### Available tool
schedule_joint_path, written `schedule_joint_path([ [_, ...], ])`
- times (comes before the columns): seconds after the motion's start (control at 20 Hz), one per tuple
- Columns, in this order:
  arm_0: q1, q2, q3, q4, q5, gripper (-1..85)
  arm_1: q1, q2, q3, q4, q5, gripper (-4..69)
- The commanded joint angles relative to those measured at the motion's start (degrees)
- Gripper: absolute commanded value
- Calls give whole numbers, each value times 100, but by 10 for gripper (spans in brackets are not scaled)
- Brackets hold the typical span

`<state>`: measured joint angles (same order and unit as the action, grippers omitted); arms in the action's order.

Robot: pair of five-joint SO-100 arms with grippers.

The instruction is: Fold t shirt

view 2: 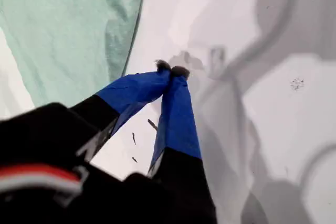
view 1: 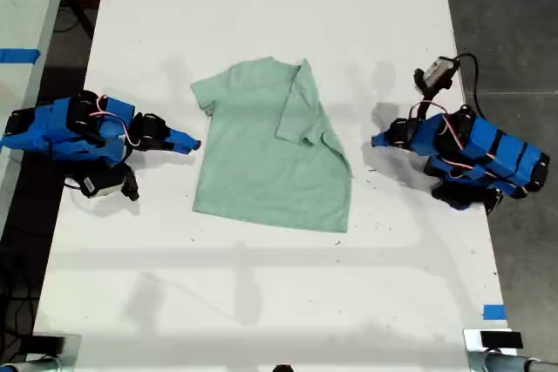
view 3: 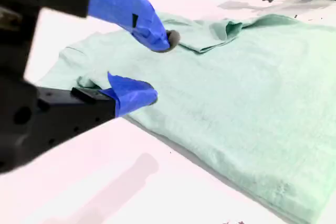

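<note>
The pale mint-green t shirt (view 1: pixel 261 154) lies flat in the middle of the white table (view 1: pixel 261 302), with the sleeve and side toward the exterior view's right folded in over the body. My second gripper (view 1: pixel 193 143) is on the exterior view's left, just off the shirt's edge. It stands open (view 3: pixel 157 69), low over the table, with the shirt (view 3: pixel 236 93) in front of it and nothing between its fingers. My first gripper (view 1: pixel 375 140) is on the exterior view's right, a short way from the shirt. Its tips (view 2: pixel 171 68) are shut together on nothing, above bare table beside the shirt's edge (view 2: pixel 63 35).
Another table with blue tape (view 1: pixel 17 55) stands at the exterior view's left, across a dark gap. A second piece of blue tape (view 1: pixel 493 312) marks the table's near corner at the exterior view's right. Dark floor (view 1: pixel 514 23) lies beyond the table edge there.
</note>
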<state>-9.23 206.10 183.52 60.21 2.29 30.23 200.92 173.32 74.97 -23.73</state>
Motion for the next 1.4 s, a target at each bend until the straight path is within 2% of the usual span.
schedule_joint_path([
  [0.0, 97, 44, 35, 18, -97, 128, -26, 35, 53, 35, 70, 2],
  [1.35, 97, 44, 35, 18, -97, 128, -79, 35, 62, 44, 132, 2],
])
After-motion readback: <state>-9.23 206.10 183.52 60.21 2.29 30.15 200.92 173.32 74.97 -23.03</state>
